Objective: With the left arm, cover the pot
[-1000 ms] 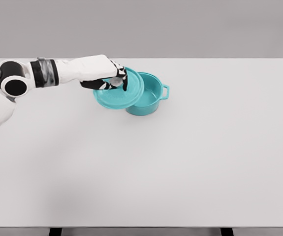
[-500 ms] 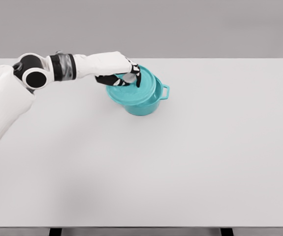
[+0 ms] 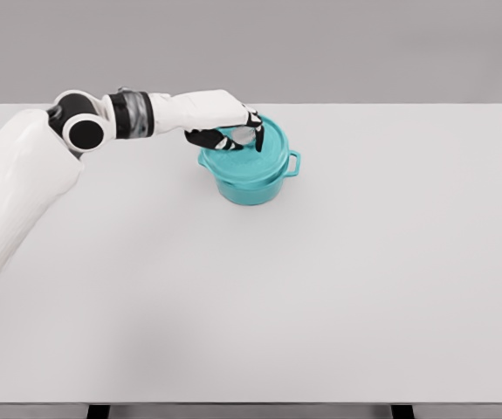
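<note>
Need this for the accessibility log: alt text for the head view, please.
The left robot hand holds a teal lid on top of a teal pot, which it covers almost fully, near the back of a white table. The white arm reaches in from the left; one pot handle sticks out to the right.

The teal round metal pot (image 3: 252, 185) stands on the white table (image 3: 320, 288), toward its far side, midway between left and right. The teal round lid (image 3: 251, 161) lies on it, under the left robot hand (image 3: 230, 131).
</note>
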